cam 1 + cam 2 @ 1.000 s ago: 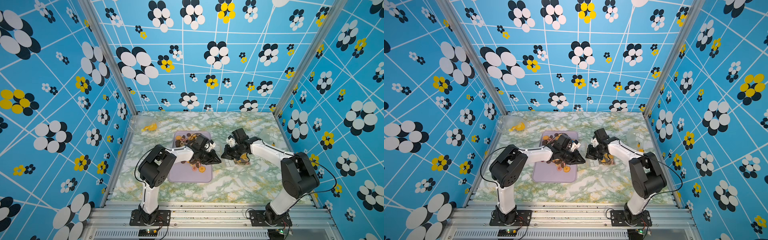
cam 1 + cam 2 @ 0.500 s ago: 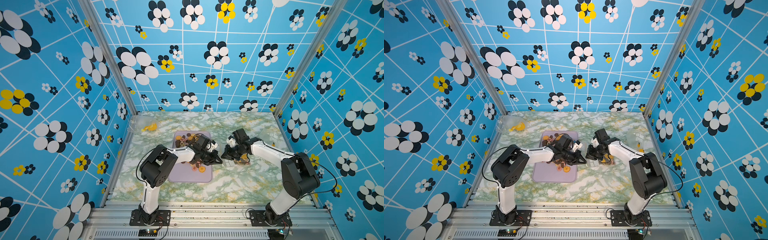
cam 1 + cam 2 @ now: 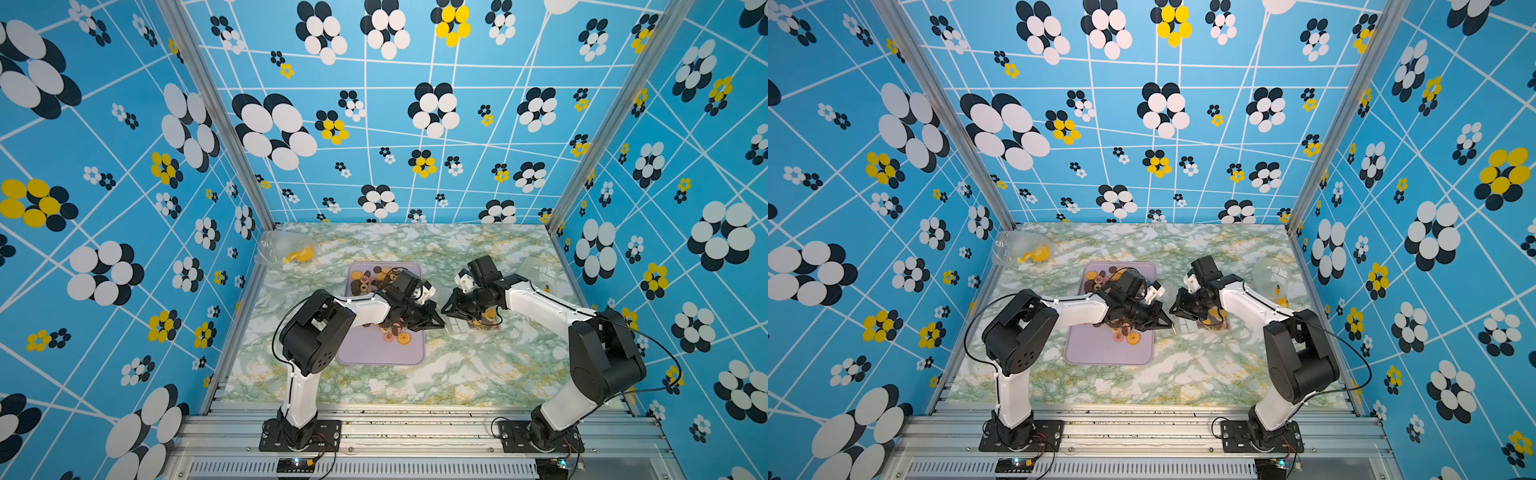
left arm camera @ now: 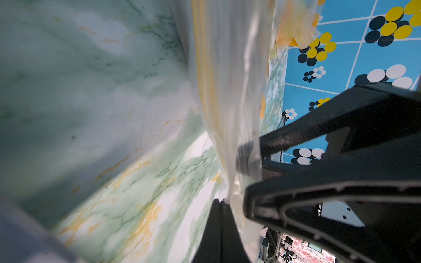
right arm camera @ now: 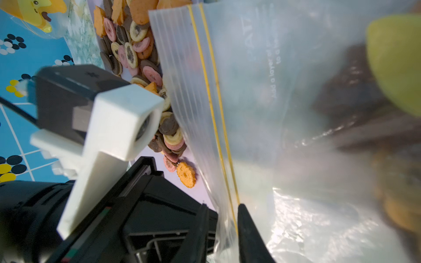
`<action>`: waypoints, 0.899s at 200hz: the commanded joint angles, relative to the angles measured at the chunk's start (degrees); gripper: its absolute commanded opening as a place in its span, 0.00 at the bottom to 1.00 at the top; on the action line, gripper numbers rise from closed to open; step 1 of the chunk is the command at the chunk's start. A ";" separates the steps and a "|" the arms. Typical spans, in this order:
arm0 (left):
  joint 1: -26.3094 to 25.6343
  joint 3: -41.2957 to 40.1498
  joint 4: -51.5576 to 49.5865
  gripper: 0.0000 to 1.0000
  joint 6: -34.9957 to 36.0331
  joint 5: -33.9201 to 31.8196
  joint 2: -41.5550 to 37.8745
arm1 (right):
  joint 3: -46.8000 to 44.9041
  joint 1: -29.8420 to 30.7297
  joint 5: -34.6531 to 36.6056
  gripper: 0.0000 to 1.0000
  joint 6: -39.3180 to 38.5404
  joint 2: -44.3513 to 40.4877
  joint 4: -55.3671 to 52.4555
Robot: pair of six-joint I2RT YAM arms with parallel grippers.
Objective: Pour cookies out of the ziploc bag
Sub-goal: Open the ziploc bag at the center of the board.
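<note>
- Left gripper [image 4: 234, 200] is pressed together on the clear film of the ziploc bag [image 5: 262, 91], pinching it right beside the yellow-lined zip strip at the mouth.
- Right gripper [image 5: 222, 213] meets it nose to nose. Its fingers stand a little apart with the zip strip running between them, and I can't tell whether they bear on the film at all.
- Under the right gripper's wrist the bag lies on the marble table [image 3: 457, 374]. A small clump of cookies [image 3: 490, 320] shows through it, back from the mouth toward the right arm.
- Most of the batch is already out. A pile [image 3: 370, 280] sits on the lilac tray [image 3: 374, 353] behind the left gripper, and a few loose ones lie under its fingers.
- I judge the film to be limp and slick with no shape of its own, so it will sag and fold wherever it isn't held. The zip strip is its one stiffer ridge, and the best place for a pinch that won't slide.
- The biscuits look light and brittle. I'd close only on empty film, never across the clump.
- To tip out what's left, I'd keep the left pinch at the mouth, just beside the tray's edge. I'd then take the closed bottom edge beyond the clump with the right and raise it.
- My worry is the mouth folding shut once the bag lifts.
</note>
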 commanded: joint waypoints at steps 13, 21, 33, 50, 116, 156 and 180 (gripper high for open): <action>-0.22 1.49 -1.34 0.00 0.97 -0.23 0.17 | 2.57 0.76 3.65 0.27 -3.56 -0.74 -7.17; -0.16 1.51 -1.39 0.00 0.99 -0.27 0.25 | 3.17 1.12 4.28 0.26 -4.07 -0.55 -8.00; -0.22 1.52 -1.40 0.00 0.96 -0.27 0.26 | 3.78 1.47 5.25 0.22 -4.37 -0.26 -8.86; -0.17 1.48 -1.33 0.00 0.90 -0.34 0.26 | 3.83 1.45 5.32 0.16 -4.49 -0.01 -8.87; -0.13 1.09 -1.46 0.00 0.99 -0.49 -0.25 | 3.83 1.55 4.33 0.00 -4.40 0.69 -8.03; 0.83 -0.52 -0.65 0.03 1.30 -1.78 -2.02 | 3.69 1.58 4.09 0.00 -4.31 0.55 -7.92; 1.75 -2.14 0.60 0.12 1.08 -2.88 -3.63 | 3.66 1.58 4.06 0.00 -4.23 0.47 -7.82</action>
